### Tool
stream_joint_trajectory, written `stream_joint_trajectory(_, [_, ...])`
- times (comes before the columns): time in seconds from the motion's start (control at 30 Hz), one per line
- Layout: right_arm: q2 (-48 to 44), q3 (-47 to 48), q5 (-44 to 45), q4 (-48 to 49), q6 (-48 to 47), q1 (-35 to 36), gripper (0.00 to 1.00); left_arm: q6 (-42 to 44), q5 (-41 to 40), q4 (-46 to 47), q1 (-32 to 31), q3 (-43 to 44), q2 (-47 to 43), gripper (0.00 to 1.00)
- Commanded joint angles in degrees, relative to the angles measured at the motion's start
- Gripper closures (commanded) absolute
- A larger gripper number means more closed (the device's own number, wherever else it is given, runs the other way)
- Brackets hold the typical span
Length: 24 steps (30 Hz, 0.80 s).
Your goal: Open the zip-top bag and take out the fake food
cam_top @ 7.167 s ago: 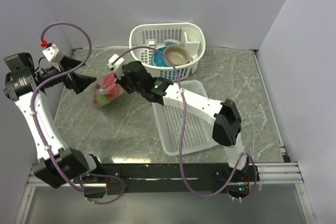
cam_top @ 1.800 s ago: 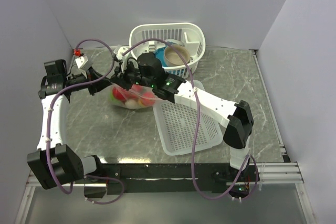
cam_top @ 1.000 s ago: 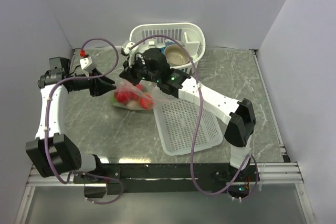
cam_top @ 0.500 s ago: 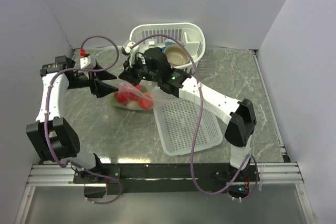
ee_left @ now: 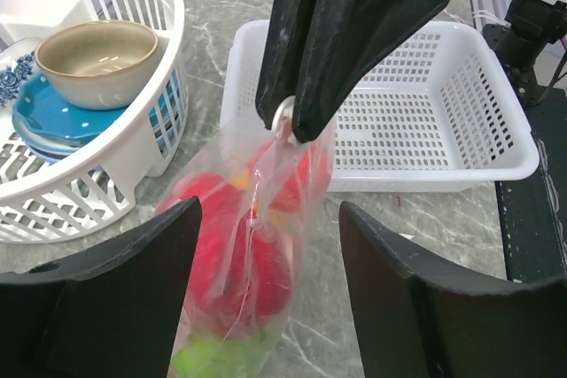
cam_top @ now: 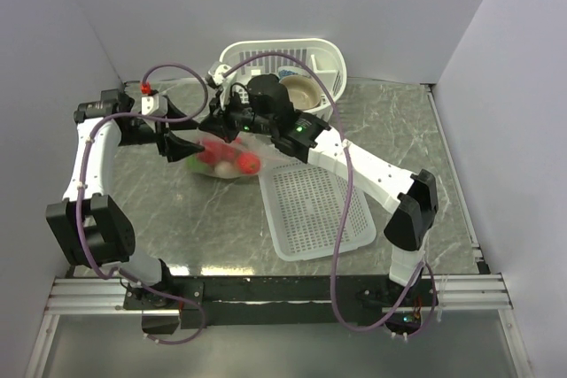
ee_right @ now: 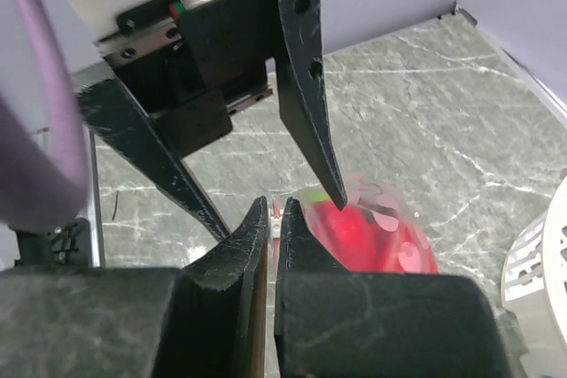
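Observation:
The zip-top bag [cam_top: 228, 162] hangs over the marble table, holding the fake food [cam_top: 213, 156], red pieces with some green. My right gripper [cam_top: 216, 127] is shut on the bag's top edge. In the right wrist view the jaws [ee_right: 275, 212] pinch the thin pink strip, with the red food [ee_right: 376, 229] below. My left gripper [cam_top: 183, 147] is open at the bag's left side. In the left wrist view its gripper [ee_left: 266, 210] straddles the hanging bag [ee_left: 248, 263] without touching it, and the right gripper [ee_left: 291, 126] clamps the bag's top.
A white oval basket [cam_top: 321, 57] with a blue plate and a tan bowl [cam_top: 299, 90] stands at the back, also in the left wrist view [ee_left: 159, 121]. A flat white mesh tray [cam_top: 314, 210] lies right of the bag. Grey walls enclose the table.
My left gripper has swung in toward the bag, so its open fingers now flank it. My right gripper has kept its hold on the bag's top and moved up.

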Motion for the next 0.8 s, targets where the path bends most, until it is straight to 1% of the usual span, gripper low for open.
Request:
stream_joint_trajectory(0.0, [-3.3, 2.6, -2.0, 2.2, 0.8, 0.2, 1.00, 1.6, 13.7, -2.1, -0.7, 1.6, -0.1, 0.30])
stream_joint_trajectory(0.03, [-3.1, 2.6, -2.6, 2.1, 0.9, 0.2, 1.00, 1.6, 13.6, -2.0, -1.1, 1.8, -0.4, 0.27])
stream_joint_trajectory(0.17, [-3.2, 1.4, -2.7, 3.5, 0.9, 0.2, 1.00, 1.4, 13.6, -2.1, -2.6, 2.5, -1.9, 0.25])
stream_joint_trajectory(0.23, [-3.0, 1.3, -2.8, 3.6, 1.0, 0.2, 1.00, 0.8, 13.6, -2.0, -2.7, 2.8, -2.7, 0.27])
stream_joint_trajectory(0.27, [-2.9, 1.4, -2.9, 3.7, 0.9, 0.2, 1.00, 0.9, 13.6, -2.1, -3.2, 3.0, -2.8, 0.31])
stream_joint_trajectory(0.3, [-2.8, 1.4, -2.8, 3.9, 0.9, 0.2, 1.00, 0.9, 13.6, -1.9, -3.2, 3.0, -2.9, 0.37])
stream_joint_trajectory(0.33, [-2.7, 1.5, -2.8, 3.7, 0.9, 0.2, 1.00, 0.9, 13.5, -2.1, -3.3, 3.3, -2.8, 0.54])
stream_joint_trajectory(0.4, [-2.5, 2.0, -2.8, 3.5, 0.9, 0.2, 1.00, 0.3, 12.8, -2.2, -3.2, 4.4, -2.4, 0.74])
stream_joint_trajectory(0.43, [-2.4, 2.1, -2.8, 3.4, 0.9, 0.2, 1.00, -0.1, 12.3, -2.3, -3.3, 4.8, -1.8, 0.92])
stream_joint_trajectory(0.47, [-2.5, 2.0, -2.9, 3.2, 0.9, 0.2, 1.00, -0.5, 12.1, -2.3, -3.3, 5.5, -1.8, 0.97])
stream_joint_trajectory(0.5, [-2.5, 2.0, -3.0, 3.0, 1.0, 0.2, 1.00, -0.7, 11.8, -2.3, -3.2, 5.6, -1.8, 0.99])
stream_joint_trajectory(0.6, [-2.7, 1.3, -3.3, 2.8, 0.9, 0.2, 1.00, -0.5, 11.5, -2.2, -3.2, 5.7, -2.2, 0.99])
stream_joint_trajectory(0.77, [-4.2, -1.4, -3.1, 2.6, 0.0, 0.0, 1.00, -1.2, 8.0, -2.2, -3.1, 7.0, -2.7, 0.99])
